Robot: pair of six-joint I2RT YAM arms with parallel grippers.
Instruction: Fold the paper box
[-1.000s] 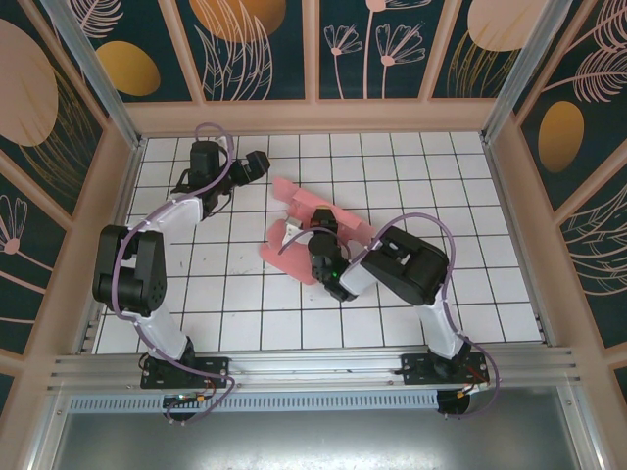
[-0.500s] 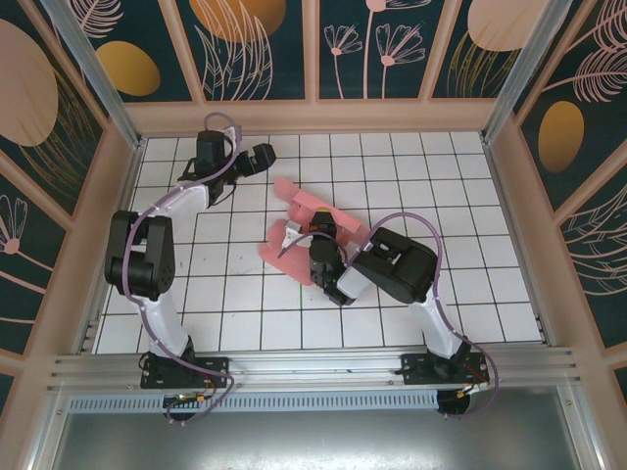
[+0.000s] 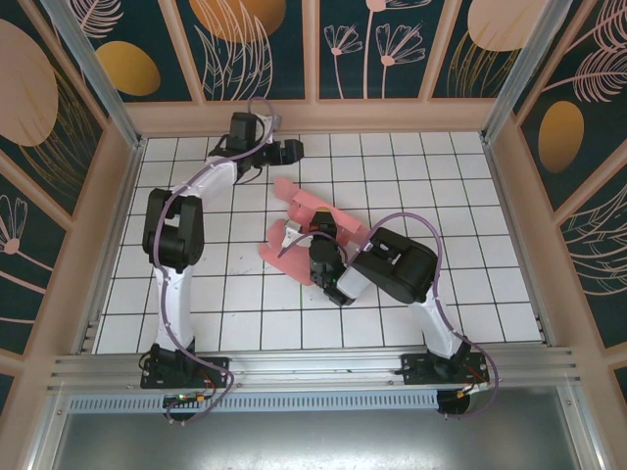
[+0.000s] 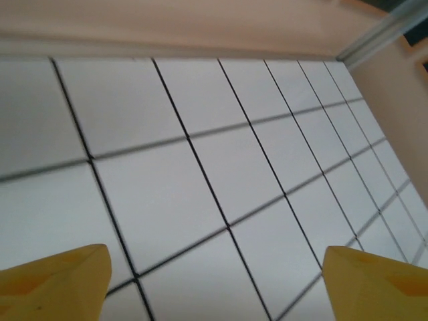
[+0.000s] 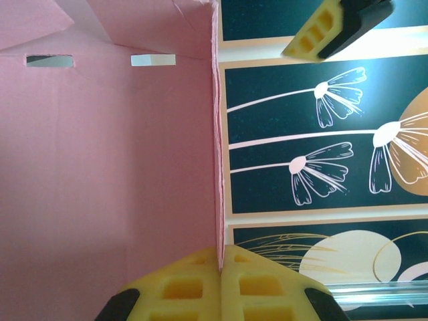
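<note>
Nearest, the right arm is folded low over the tiled table (image 3: 470, 284), and the right gripper (image 5: 219, 267) is clamped on an upright edge of the paper box (image 3: 338, 220). The pink box is laid mid-table, its long axis set diagonally from far left to near right. Farther off, the left arm is stretched along the back wall (image 3: 313, 116), the left gripper (image 4: 214, 281) held wide apart over bare tiles, nothing grasped.

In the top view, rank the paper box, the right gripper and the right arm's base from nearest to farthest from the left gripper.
Measured from the left gripper, open at the far side:
1. The paper box, just in front of it, its far flap closest.
2. The right gripper, mid-scene, pinching the box's edge.
3. The right arm's base, at the near right edge.
</note>
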